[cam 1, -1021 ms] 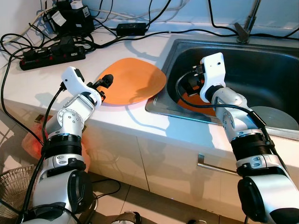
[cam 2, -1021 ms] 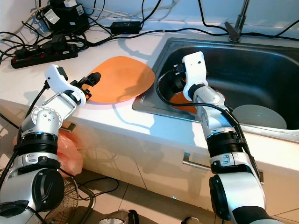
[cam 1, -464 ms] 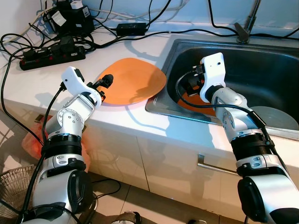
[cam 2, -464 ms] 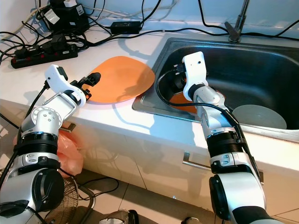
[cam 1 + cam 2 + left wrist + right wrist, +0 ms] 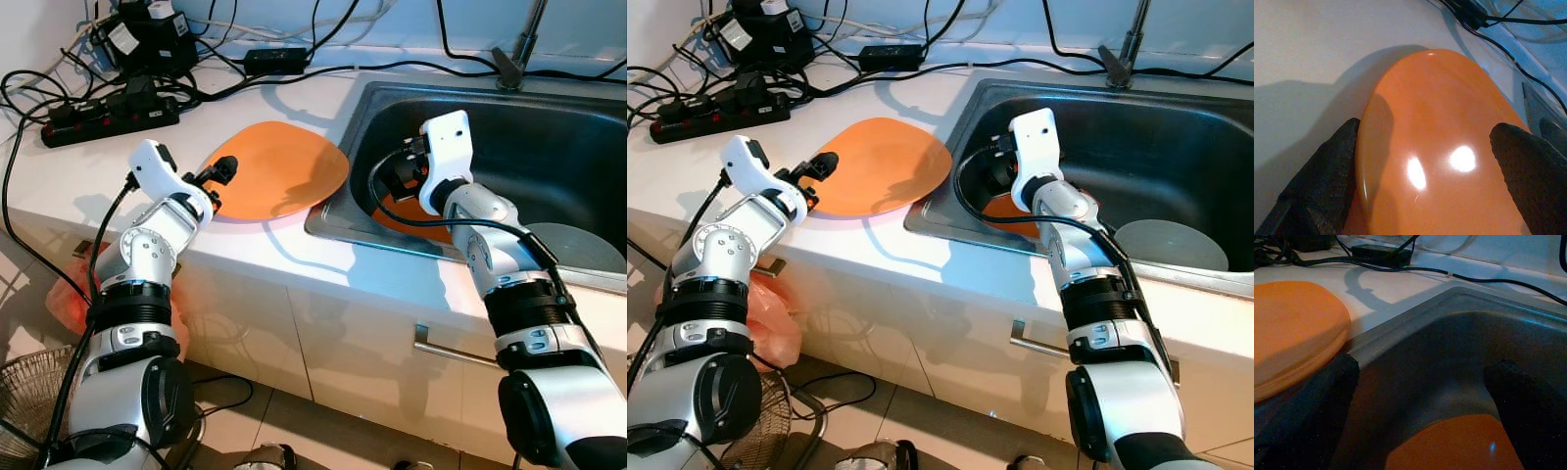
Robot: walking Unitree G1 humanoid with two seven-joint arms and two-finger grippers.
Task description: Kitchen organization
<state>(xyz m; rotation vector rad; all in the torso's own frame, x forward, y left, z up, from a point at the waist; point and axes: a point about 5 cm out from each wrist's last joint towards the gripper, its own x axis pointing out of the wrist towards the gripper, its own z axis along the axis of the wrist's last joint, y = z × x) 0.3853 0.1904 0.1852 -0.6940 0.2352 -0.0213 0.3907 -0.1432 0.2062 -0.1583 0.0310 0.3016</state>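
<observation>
An orange plate [image 5: 279, 181] lies on the white counter, its right edge reaching the sink rim [image 5: 338, 230]. My left gripper [image 5: 217, 184] is at the plate's left edge, open; in the left wrist view its fingers [image 5: 1322, 181] stand wide apart on either side of the plate [image 5: 1440, 147]. My right gripper [image 5: 392, 181] is held nearly level above the steel sink near its left wall, open and holding nothing. A second orange plate [image 5: 1459, 443] lies on the sink floor just beneath it. A grey plate [image 5: 578, 247] rests at the sink's right.
A black power strip [image 5: 108, 116] and tangled cables crowd the counter's back left. The faucet [image 5: 514, 59] stands behind the sink. Below are a cabinet handle [image 5: 446, 351], a wire fan [image 5: 20, 401] and an orange bag [image 5: 69, 294] on the floor.
</observation>
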